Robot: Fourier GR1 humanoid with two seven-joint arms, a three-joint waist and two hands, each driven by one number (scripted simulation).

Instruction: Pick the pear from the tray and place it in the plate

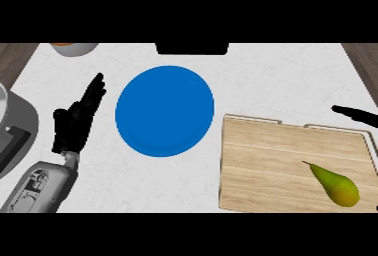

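A green-yellow pear [336,185] lies on the wooden tray [273,170] at the lower right, stem pointing up-left. The blue plate [165,111] sits on the white counter left of the tray, with nothing on it. My left hand [77,117] rests open to the left of the plate, fingers straight and pointing away from me. Of my right hand [357,115] only black fingers show at the right edge, just beyond the tray's far corner and apart from the pear; whether they are open or curled is hidden.
A grey appliance [15,132] stands at the left edge. An orange-filled bowl [72,48] sits at the far left, and a black object [192,48] at the far middle. Wood floor shows past both counter sides.
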